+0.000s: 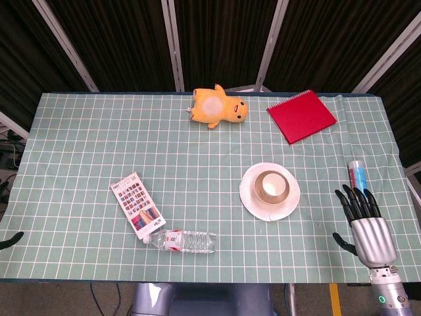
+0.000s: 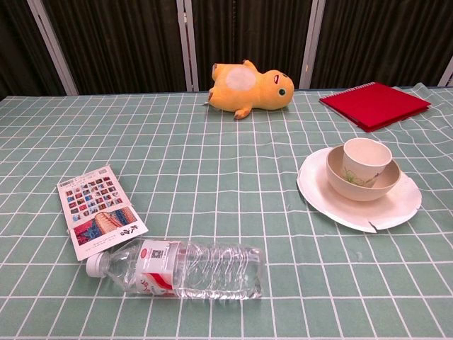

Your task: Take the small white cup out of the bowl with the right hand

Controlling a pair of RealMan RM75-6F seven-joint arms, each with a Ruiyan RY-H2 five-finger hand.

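White small cup (image 2: pixel 366 160) stands upright inside the bowl (image 2: pixel 362 183), on a plate (image 2: pixel 318 191), right of frame centre. Right hand (image 1: pixel 364 220), lower right, is empty with fingers extended and apart, well clear of the bowl.

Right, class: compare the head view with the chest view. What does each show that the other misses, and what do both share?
Only the head view shows the right robot hand, fingers spread and holding nothing, beside a small tube lying near the table's right edge; a dark fingertip of the left robot hand peeks in at the far left.

Only the chest view shows the cup's side and how it sits in the bowl.

Both show the small white cup, bowl, plate, duck toy, red notebook, card and water bottle.
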